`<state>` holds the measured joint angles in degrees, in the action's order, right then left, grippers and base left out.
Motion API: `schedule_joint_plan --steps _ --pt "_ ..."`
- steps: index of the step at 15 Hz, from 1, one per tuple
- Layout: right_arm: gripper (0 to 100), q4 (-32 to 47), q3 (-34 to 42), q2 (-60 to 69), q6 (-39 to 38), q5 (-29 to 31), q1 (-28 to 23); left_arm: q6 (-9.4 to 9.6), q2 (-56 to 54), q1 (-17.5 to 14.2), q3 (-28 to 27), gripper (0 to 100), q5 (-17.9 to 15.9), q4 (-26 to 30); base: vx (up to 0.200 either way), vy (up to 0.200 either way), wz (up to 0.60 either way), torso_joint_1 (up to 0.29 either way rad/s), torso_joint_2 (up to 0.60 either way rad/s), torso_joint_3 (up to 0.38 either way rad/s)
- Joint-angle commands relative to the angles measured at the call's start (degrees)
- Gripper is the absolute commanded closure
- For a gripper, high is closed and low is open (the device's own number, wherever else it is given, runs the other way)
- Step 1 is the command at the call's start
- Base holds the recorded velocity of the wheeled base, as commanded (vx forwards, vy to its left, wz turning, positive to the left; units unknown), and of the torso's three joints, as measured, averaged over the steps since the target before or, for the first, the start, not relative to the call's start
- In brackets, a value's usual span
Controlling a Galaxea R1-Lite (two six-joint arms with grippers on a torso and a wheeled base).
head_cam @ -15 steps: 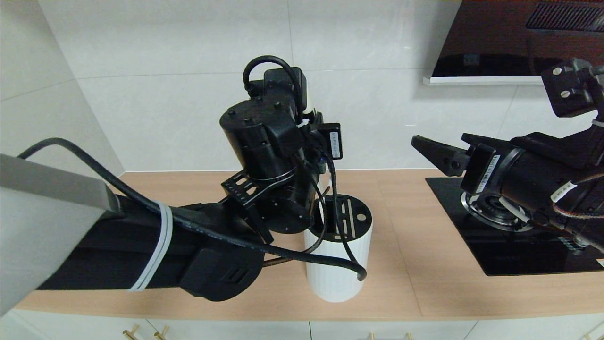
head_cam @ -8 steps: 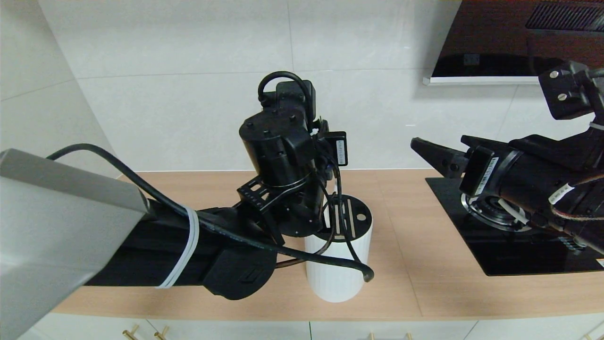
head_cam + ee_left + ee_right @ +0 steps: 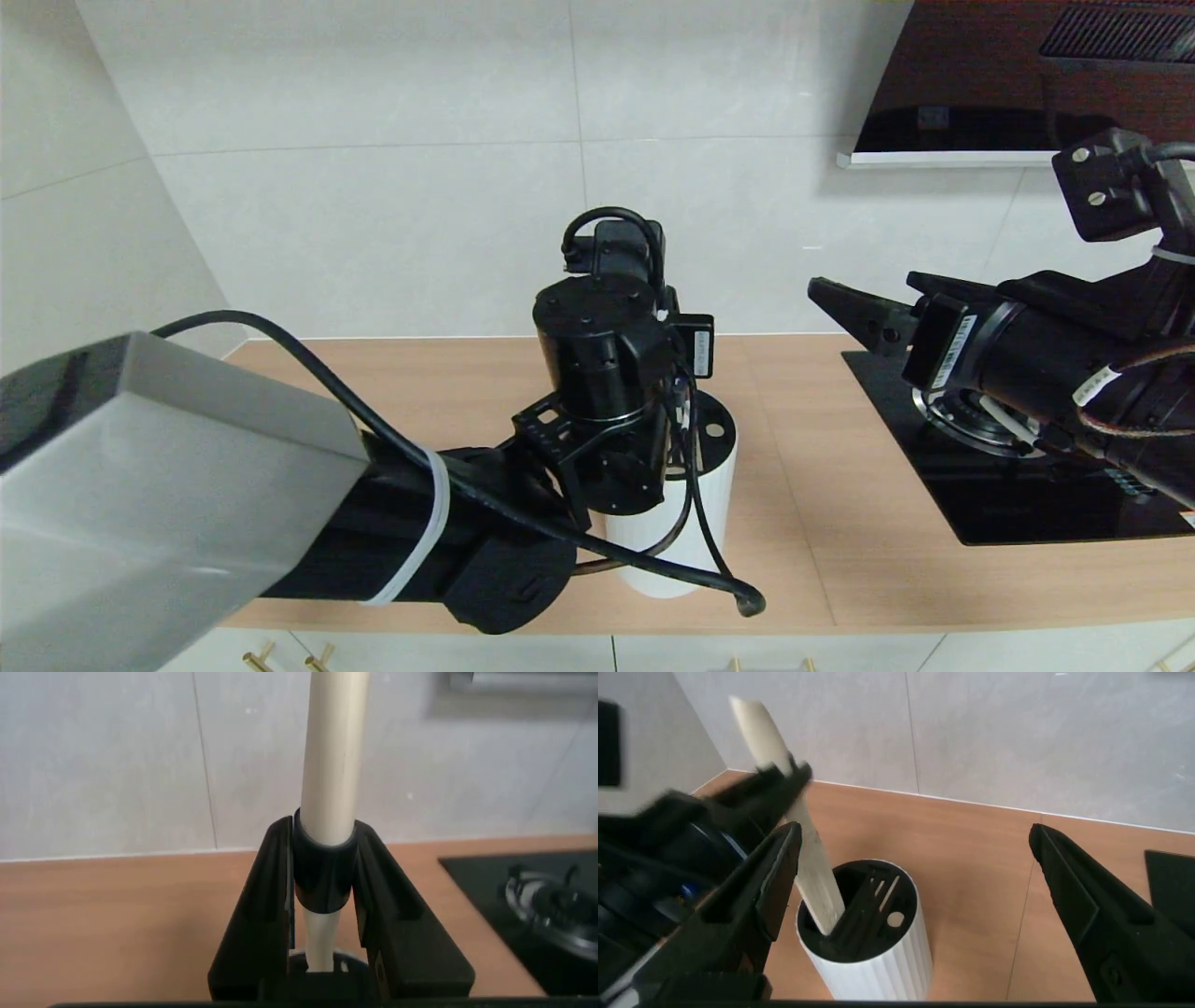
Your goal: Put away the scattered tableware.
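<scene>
Gripping the cream-handled utensil, the left gripper seats it in the holder; the next move likely calls for release. The right gripper, at three o'clock, gapes open.

Wooden counter; black cooktop at right.

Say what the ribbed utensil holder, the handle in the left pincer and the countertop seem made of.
Utensil holder: matte white ribbed wall, plastic or ceramic; black slotted lid. Handle: smooth cream rod, plastic or painted wood, with black collar. Countertop: pale wood grain, perhaps laminate.
</scene>
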<state>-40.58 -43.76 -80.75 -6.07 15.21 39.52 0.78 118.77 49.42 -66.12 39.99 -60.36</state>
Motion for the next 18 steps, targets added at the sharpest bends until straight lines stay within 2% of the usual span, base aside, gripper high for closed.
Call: schedule_joint_plan --steps 1,2,5,15,16,18 --pt "0 -0.02 -0.01 -0.11 0.01 -0.01 0.03 -0.69 2.25 0.06 0.91 100 0.01 -0.03 0.000 0.000 0.00 0.000 0.00 0.000" --pt "0 -0.02 -0.01 -0.11 0.01 -0.01 0.03 -1.83 3.13 0.33 1.52 100 0.01 -0.03 0.000 0.000 0.00 0.000 0.00 0.000" --pt "0 -0.02 -0.01 -0.37 0.01 -0.01 0.03 -3.15 3.40 0.33 3.90 100 0.01 -0.03 0.000 0.000 0.00 0.000 0.00 0.000" --pt "0 -0.02 -0.01 -0.55 0.01 -0.01 0.03 -4.30 5.24 0.33 4.51 100 0.09 -0.03 0.000 0.000 0.00 0.000 0.00 0.000" --pt "0 -0.02 -0.01 -0.55 0.01 -0.01 0.03 -4.30 5.24 0.33 4.51 0 0.09 -0.11 0.000 0.000 0.00 0.000 0.00 0.000" --pt "0 -0.02 0.08 -0.55 0.01 -0.01 0.03 -4.56 5.15 0.33 4.51 0 0.09 -0.20 0.000 0.000 0.00 0.000 0.00 0.000"
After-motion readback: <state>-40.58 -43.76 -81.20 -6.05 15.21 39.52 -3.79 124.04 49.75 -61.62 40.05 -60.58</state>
